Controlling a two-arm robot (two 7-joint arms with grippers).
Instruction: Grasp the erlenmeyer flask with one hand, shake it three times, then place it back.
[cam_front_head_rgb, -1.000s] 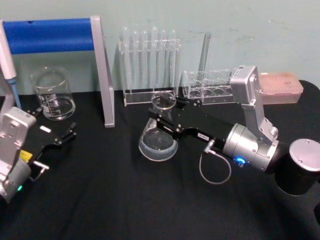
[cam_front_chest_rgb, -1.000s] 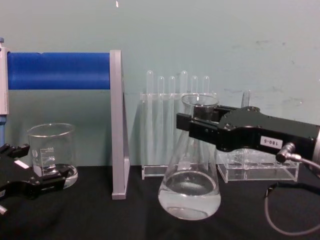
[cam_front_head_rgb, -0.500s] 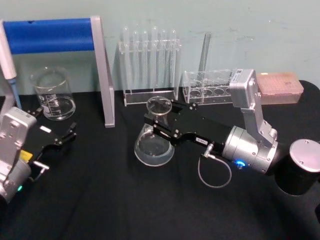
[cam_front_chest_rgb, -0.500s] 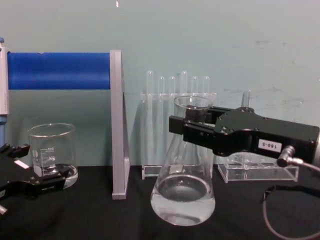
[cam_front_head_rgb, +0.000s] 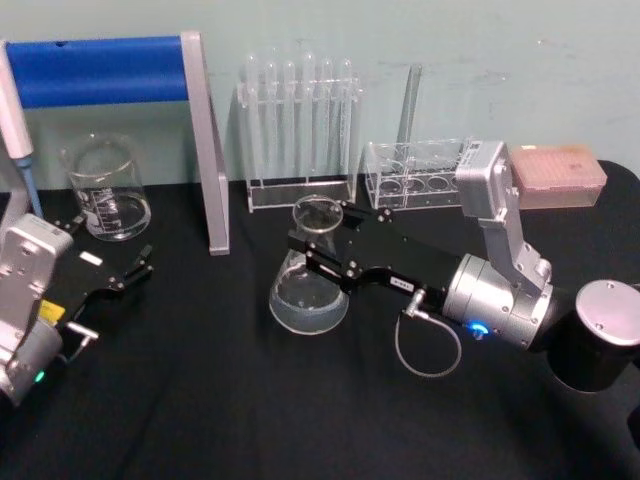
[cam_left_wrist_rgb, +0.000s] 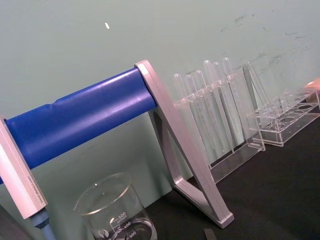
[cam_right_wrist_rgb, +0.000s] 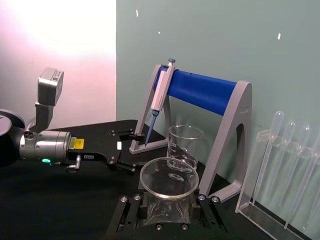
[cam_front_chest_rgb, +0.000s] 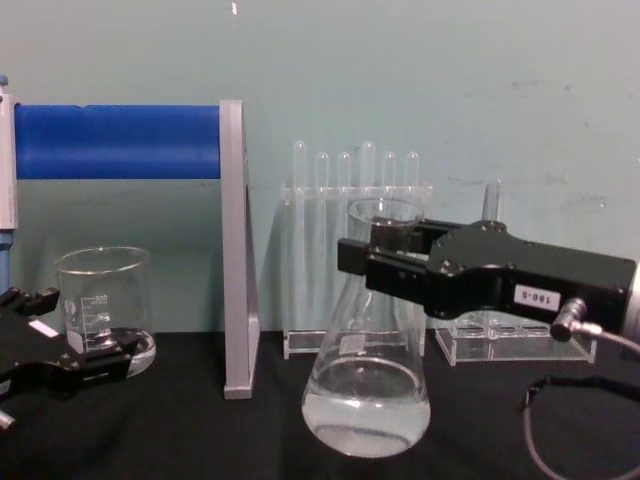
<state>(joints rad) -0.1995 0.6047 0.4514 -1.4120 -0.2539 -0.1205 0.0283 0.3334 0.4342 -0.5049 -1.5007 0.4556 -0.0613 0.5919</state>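
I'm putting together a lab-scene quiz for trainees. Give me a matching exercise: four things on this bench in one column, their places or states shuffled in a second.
Things
1. erlenmeyer flask
2. beaker
3. test tubes
4. pink box

Places or states
A. upright in a clear rack at the back
B. back right corner of the table
C. neck clamped in the right pincer
D. far left, by the blue-barred stand

Pairs: 1-C, 2-D, 3-A, 4-B

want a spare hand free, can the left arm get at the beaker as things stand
Probably yes: the left gripper sits just before the beaker, jaws open, nothing between them.
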